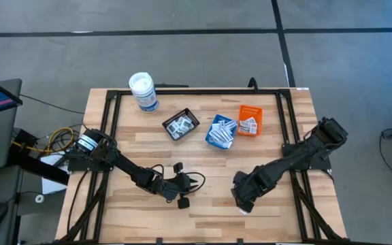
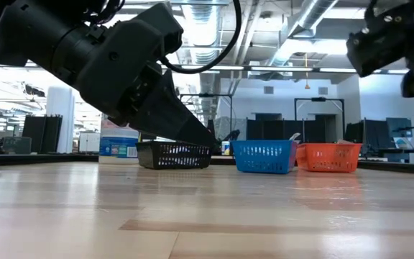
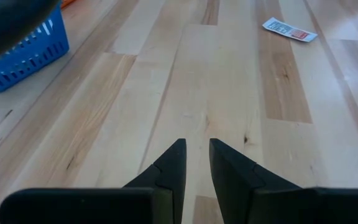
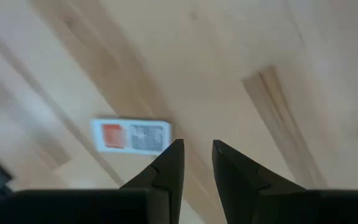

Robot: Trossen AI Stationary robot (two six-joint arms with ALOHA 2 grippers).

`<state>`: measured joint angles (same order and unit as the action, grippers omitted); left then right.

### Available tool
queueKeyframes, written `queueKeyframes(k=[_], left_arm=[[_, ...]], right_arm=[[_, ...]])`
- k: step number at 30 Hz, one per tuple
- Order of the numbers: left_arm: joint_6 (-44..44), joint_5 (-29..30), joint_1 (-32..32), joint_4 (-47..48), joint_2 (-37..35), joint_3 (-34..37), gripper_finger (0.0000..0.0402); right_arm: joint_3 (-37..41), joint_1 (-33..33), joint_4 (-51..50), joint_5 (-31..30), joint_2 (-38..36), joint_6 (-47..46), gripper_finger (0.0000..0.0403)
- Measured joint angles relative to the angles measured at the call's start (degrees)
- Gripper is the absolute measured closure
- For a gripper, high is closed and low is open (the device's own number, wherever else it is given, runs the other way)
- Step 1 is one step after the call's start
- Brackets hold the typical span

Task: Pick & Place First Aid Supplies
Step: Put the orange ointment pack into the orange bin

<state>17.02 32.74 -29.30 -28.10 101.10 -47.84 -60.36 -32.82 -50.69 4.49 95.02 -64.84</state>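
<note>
One white packet with a red patch (image 4: 131, 137) lies flat on the bare wood toward the tabletop's near edge, just beside your right gripper (image 4: 197, 149), whose jaws stand a narrow gap apart with nothing between them. More packets fill the black tray (image 1: 181, 124), blue tray (image 1: 220, 131) and orange tray (image 1: 249, 121) in a row nearer the far edge. Your left gripper (image 3: 197, 149) sits low at mid-table, jaws likewise slightly parted and empty. A white canister (image 1: 143, 91) stands near the far-left corner.

Canister (image 1: 143, 91) at table (image 1: 203, 204) rear left, 3 trays (image 1: 181, 124) w/ packets (image 1: 221, 131) in row to its right, lone packet (image 4: 131, 136) near front, by right gripper (image 1: 243, 202)
</note>
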Motion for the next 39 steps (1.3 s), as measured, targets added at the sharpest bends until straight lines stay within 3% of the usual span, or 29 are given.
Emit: queueKeyframes(k=[9,12,14,17,21,31,36,39], left_arm=[[0.0,0.0,0.0,-0.2,0.0,0.0,0.0330],[0.0,0.0,0.0,-0.2,0.0,0.0,0.0330],[0.0,0.0,0.0,-0.2,0.0,0.0,0.0330],[0.0,0.0,0.0,-0.2,0.0,0.0,0.0330],[0.0,0.0,0.0,-0.2,0.0,0.0,0.0330],[0.0,0.0,0.0,-0.2,0.0,0.0,0.0330],[-0.7,-0.1,0.0,-0.3,0.0,0.0,0.0330],[-5.4,-3.2,0.0,-1.6,0.0,0.0,0.0330]], right_arm=[[0.0,0.5,5.3,-0.2,0.0,19.3,0.0327],[0.0,1.1,5.5,-6.2,0.0,22.4,0.0333],[0.0,1.8,5.8,-7.3,0.0,21.5,0.0338],[0.0,2.3,5.7,-2.5,0.0,20.7,0.0338],[0.0,1.1,4.7,1.7,-0.1,12.2,0.0326],[0.1,-4.8,6.6,-0.2,1.4,-2.9,0.0236],[-0.1,-6.4,7.1,-1.2,5.7,-5.4,0.0193],[0.1,-6.5,6.7,-3.4,7.7,-7.1,0.0183]])
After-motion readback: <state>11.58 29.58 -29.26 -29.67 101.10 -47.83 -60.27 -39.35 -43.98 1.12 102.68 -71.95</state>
